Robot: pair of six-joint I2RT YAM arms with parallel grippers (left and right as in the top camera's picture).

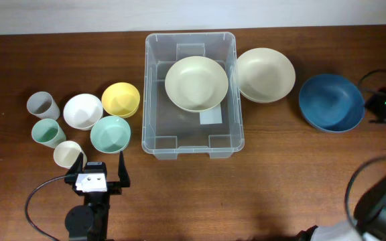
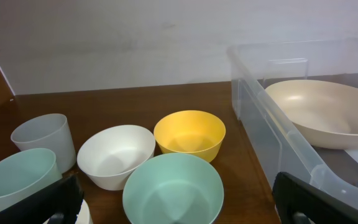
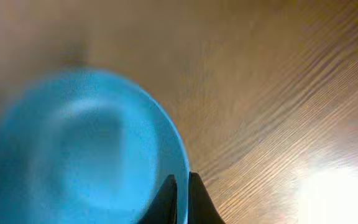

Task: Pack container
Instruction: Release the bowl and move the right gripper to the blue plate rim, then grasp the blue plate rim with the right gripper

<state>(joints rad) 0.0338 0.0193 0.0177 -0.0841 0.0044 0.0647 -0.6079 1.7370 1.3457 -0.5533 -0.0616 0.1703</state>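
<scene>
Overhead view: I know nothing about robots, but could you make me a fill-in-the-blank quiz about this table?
The clear container holds exactly ___ bowl. The yellow bowl sits on the container's ___ side. The rim of the blue bowl meets the ___ gripper.
Missing words: one, left, right.

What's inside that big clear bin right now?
The container holds one large cream bowl, sitting toward its far end. A white label shows at the base beside the bowl's near rim. Whatever lies directly beneath the bowl is hidden.
</scene>
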